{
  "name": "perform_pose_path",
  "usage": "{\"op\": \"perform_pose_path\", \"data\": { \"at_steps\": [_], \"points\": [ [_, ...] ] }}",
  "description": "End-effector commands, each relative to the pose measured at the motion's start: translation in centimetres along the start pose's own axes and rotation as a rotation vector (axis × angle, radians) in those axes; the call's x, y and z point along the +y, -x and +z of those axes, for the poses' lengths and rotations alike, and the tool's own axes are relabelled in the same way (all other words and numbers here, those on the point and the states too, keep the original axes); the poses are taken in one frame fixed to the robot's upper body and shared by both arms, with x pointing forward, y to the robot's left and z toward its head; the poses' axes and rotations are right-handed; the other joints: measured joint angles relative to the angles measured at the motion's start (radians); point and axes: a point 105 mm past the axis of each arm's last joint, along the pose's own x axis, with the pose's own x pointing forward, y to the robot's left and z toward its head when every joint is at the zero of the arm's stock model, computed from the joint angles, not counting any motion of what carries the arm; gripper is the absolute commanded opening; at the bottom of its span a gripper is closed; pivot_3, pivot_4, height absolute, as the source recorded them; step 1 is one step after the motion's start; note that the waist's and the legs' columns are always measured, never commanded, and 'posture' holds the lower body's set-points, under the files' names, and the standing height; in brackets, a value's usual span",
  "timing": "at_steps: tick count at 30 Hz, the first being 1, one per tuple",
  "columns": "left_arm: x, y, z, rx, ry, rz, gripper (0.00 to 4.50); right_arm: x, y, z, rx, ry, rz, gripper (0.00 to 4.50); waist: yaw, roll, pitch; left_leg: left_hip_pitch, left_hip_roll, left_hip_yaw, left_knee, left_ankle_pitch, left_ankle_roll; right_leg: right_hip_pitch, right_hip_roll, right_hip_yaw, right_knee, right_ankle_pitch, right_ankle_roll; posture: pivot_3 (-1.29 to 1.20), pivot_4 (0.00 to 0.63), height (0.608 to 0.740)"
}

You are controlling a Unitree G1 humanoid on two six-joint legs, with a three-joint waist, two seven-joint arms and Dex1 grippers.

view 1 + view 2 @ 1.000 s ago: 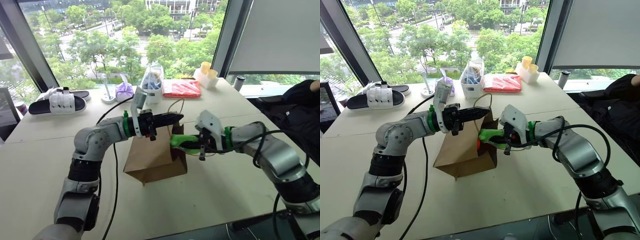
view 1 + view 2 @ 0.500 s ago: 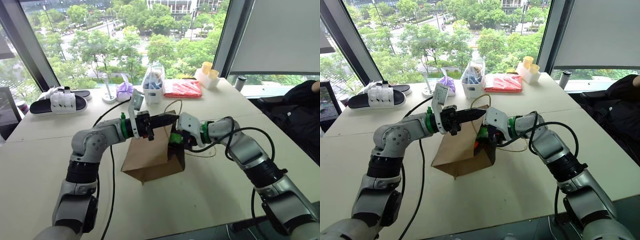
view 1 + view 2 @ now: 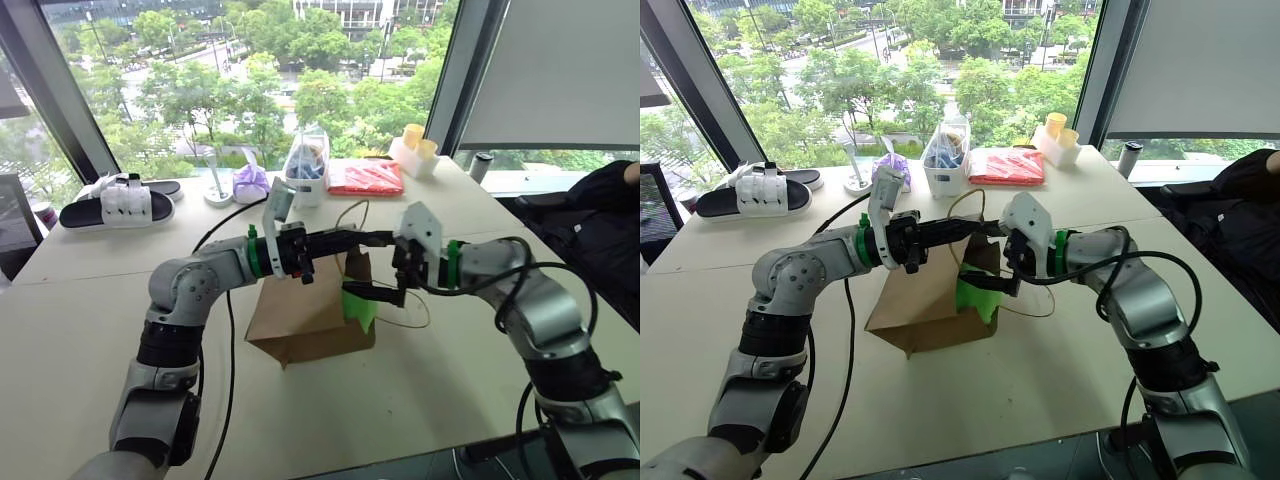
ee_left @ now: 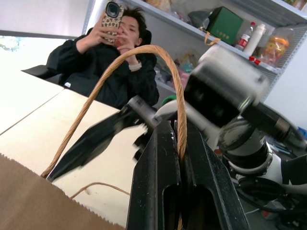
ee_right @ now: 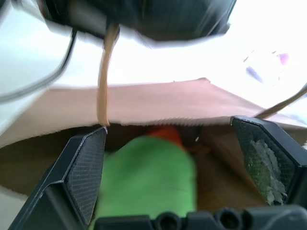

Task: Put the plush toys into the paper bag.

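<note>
The brown paper bag (image 3: 305, 315) lies tipped on the table with its mouth toward my right arm. My left gripper (image 3: 352, 238) is shut on its cord handle (image 4: 178, 110) and holds the mouth up. The light green plush toy (image 3: 360, 306) sits in the bag's mouth, partly sticking out. Behind it, deeper in the bag, is the orange plush toy (image 5: 165, 134). My right gripper (image 3: 372, 266) hovers just above the green toy at the mouth, its fingers (image 5: 84, 167) spread wide and holding nothing.
Along the far table edge stand black-and-white slippers (image 3: 115, 205), a purple cloth bundle (image 3: 248, 182), a white container with a clear plastic bag (image 3: 305, 165), a red packet (image 3: 363, 177) and yellow cups (image 3: 415, 145). A person in black (image 3: 600, 215) sits at the right.
My right gripper has opened and let go of the green toy, then moved up a little, still at the bag's mouth. The left gripper has kept still on the handle.
</note>
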Motion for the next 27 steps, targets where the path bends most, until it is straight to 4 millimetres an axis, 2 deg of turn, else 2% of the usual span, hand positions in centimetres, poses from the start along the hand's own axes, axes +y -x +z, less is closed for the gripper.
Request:
{"op": "perform_pose_path", "data": {
  "at_steps": [1,2,5,7,9,13,23,25,27],
  "points": [
    [-0.6,-0.3,1.0,-0.021,-0.036,-0.028,0.00,-1.3,3.3,2.1,-0.118,-0.121,-0.146,4.48,0.001,0.000,0.000,0.000,0.000,0.000,0.000,0.000,0.000,0.000,0.000,0.000,0.000,0.000,0.000,0.00,0.150,0.740],
    [-0.5,-0.2,1.1,-0.027,-0.034,-0.024,0.00,-1.9,4.5,1.8,-0.129,-0.176,-0.209,4.48,0.002,0.000,0.000,0.000,0.000,0.000,0.000,0.000,0.000,0.000,0.000,0.000,0.000,0.000,0.000,0.00,0.150,0.740],
    [-0.2,0.1,1.5,-0.039,-0.037,-0.012,0.00,-2.9,7.9,-1.7,-0.038,-0.347,-0.420,4.48,0.016,-0.002,-0.001,0.000,0.000,-0.001,0.000,0.000,0.000,0.001,0.000,0.000,0.000,0.000,0.000,0.00,0.150,0.740],
    [-0.1,0.3,1.6,-0.046,-0.039,-0.005,0.00,-2.0,9.3,-4.4,0.013,-0.484,-0.514,4.48,0.023,-0.002,-0.001,0.000,0.000,-0.001,0.000,0.000,0.000,0.001,0.000,0.000,0.000,0.000,0.000,0.00,0.150,0.740],
    [-0.1,0.5,1.8,-0.051,-0.041,0.000,0.00,-1.1,9.8,-5.9,0.015,-0.604,-0.573,4.48,0.024,-0.002,-0.001,0.000,0.000,-0.001,-0.001,0.000,0.000,0.001,0.000,0.000,0.000,0.000,0.000,0.00,0.150,0.740],
    [0.0,0.7,1.9,-0.060,-0.041,0.007,0.00,0.2,9.4,-8.0,-0.068,-0.870,-0.682,4.48,0.015,0.000,-0.002,0.001,0.001,0.002,0.000,0.000,0.000,0.000,0.000,0.002,0.001,0.001,-0.001,0.00,0.150,0.740],
    [-0.1,0.8,1.7,-0.065,-0.047,0.020,0.00,1.3,7.2,-11.8,-0.103,-1.165,-0.771,4.48,0.019,0.000,-0.002,0.002,0.001,0.002,-0.001,0.001,-0.001,0.000,0.001,0.002,0.002,0.001,-0.002,0.00,0.150,0.740],
    [-0.1,0.8,1.7,-0.066,-0.050,0.025,0.00,0.9,7.0,-11.0,-0.190,-1.187,-0.759,3.94,0.016,0.001,-0.002,0.002,0.001,0.002,-0.001,0.001,-0.001,-0.001,0.002,0.002,0.002,0.001,-0.002,0.00,0.150,0.740],
    [-0.1,0.8,1.7,-0.067,-0.050,0.026,0.00,0.7,6.9,-10.3,-0.243,-1.190,-0.739,3.11,0.014,0.001,-0.001,0.002,0.001,0.002,-0.001,0.001,-0.001,-0.001,0.002,0.002,0.003,0.001,-0.002,0.00,0.150,0.740]
  ]
}}
